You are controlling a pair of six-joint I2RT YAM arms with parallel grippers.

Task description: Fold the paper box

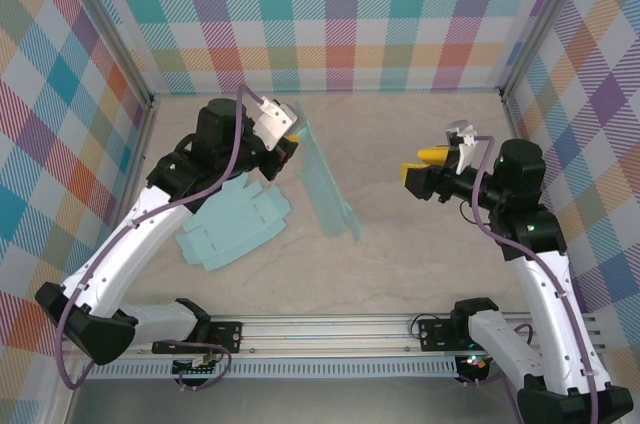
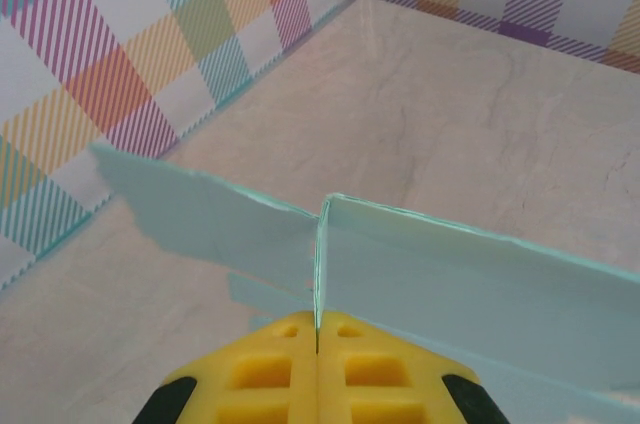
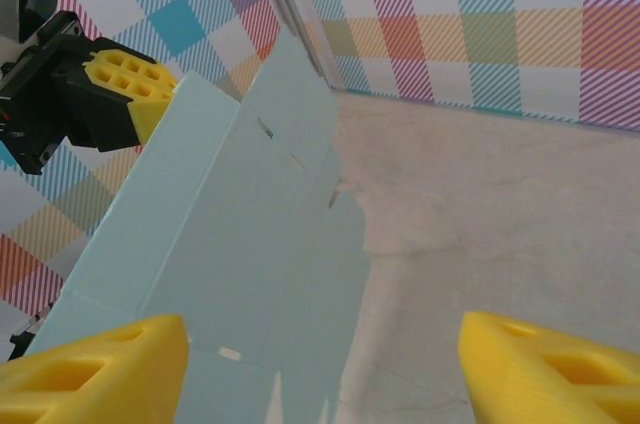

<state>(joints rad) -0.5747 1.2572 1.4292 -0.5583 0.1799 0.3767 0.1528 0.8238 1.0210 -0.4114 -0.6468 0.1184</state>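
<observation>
The paper box is a pale teal cut-out sheet. Another such sheet lies flat (image 1: 235,229) under my left arm, and a long panel (image 1: 325,184) hangs over the table at a tilt. My left gripper (image 1: 287,147) is shut on the upper edge of that panel; in the left wrist view its yellow fingers (image 2: 270,369) pinch the thin paper edge (image 2: 320,244) between them. My right gripper (image 1: 420,166) hangs open to the right of the panel, apart from it. In the right wrist view the panel (image 3: 250,244) fills the left half, with the right gripper (image 3: 320,374) empty.
Checked walls (image 1: 330,14) close off the back and both sides. A metal rail (image 1: 340,329) runs along the near edge between the arm bases. Bare beige table (image 1: 420,254) lies between the panel and the right arm.
</observation>
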